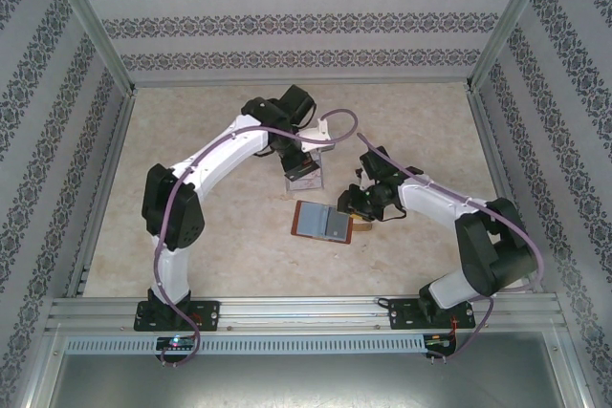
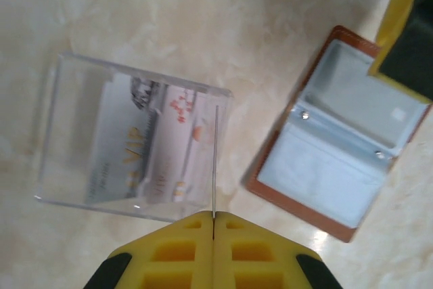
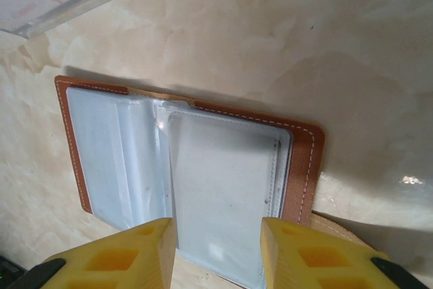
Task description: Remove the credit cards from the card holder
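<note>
The reddish-brown leather card holder [image 1: 325,222] lies open on the surface [image 1: 430,121], long axis left to right. Its right edge sits directly under the nearer right end effector [image 3: 218,235], whose jaws stand part-open astride a clear sleeve. Farther off, the left end effector [image 2: 214,248], pinched shut, hangs over the clear plastic tray [image 2: 61,133], which holds pale credit cards [image 2: 135,147].

My left arm [image 1: 225,145] and right arm [image 1: 435,203] were white with black joints. A purple cable [image 1: 341,114] ran along each, black bases [image 1: 172,312] sat at lower frame, and I saw yellow fingers [image 2: 179,255] with black corners.
</note>
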